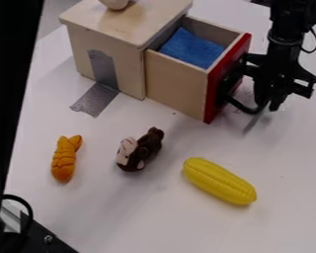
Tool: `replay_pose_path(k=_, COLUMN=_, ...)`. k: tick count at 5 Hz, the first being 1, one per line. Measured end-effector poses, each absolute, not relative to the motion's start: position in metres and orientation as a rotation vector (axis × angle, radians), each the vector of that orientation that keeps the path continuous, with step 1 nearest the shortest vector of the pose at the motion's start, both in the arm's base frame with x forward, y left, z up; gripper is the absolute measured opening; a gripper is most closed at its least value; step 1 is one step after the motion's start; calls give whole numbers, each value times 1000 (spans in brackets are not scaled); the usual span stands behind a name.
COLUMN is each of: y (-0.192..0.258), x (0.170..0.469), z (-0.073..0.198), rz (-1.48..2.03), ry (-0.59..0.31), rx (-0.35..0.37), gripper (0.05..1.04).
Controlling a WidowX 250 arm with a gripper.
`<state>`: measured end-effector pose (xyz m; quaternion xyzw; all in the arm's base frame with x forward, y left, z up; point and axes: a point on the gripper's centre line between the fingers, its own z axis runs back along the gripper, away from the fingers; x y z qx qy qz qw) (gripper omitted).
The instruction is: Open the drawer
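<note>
Since the drawer [177, 81] stands well out from the wooden cabinet [106, 49], we judge the task to be nearly or fully done, and most of our worry is about how the hand [269, 101] leaves. We see it at the right, low over the surface [140, 212], just beside the black handle [241, 105] on the red front [218, 81]. Whether it is wide or narrow, or hooked on that handle, we cannot tell; black overlaps black there.

If the hand is caught in the handle's loop, lifting or swinging it away could drag the drawer askew. A further hard pull outward could bring the drawer off its support, so that its front drops and the blue cloth [192, 48] inside slides forward. Should the hand go back toward the cabinet instead, it could press on the red front and shut what we want open.

We also keep an eye on the grey tape [93, 101], which runs from the cabinet's side down onto the surface and seems meant to anchor it; if it gives under a tug, the whole cabinet could shift. The yellow corn [220, 181] lies in front of the drawer and apart from it, as do the brown plush toy [140, 148] and the orange toy [65, 158], so we expect trouble with them only from a low sweep that way.
</note>
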<state>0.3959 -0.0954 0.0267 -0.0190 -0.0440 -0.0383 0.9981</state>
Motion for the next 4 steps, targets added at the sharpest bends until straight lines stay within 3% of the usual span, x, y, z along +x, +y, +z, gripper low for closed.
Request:
replay_pose_path(k=1, y=-94, x=398, z=28, rz=-58, ry=-107, rx=-8, gripper=666)
replay_pose_path(k=2, y=-94, x=398, z=56, rz=-45, ry=-186, rx=21, gripper=961)
replay_pose_path(k=3, y=-93, x=395, z=80, rz=-25, ry=-219, rx=40, gripper=998)
replay_pose_path(k=4, y=-92, x=393, z=84, rz=-17, ry=-205, rx=46, gripper=997)
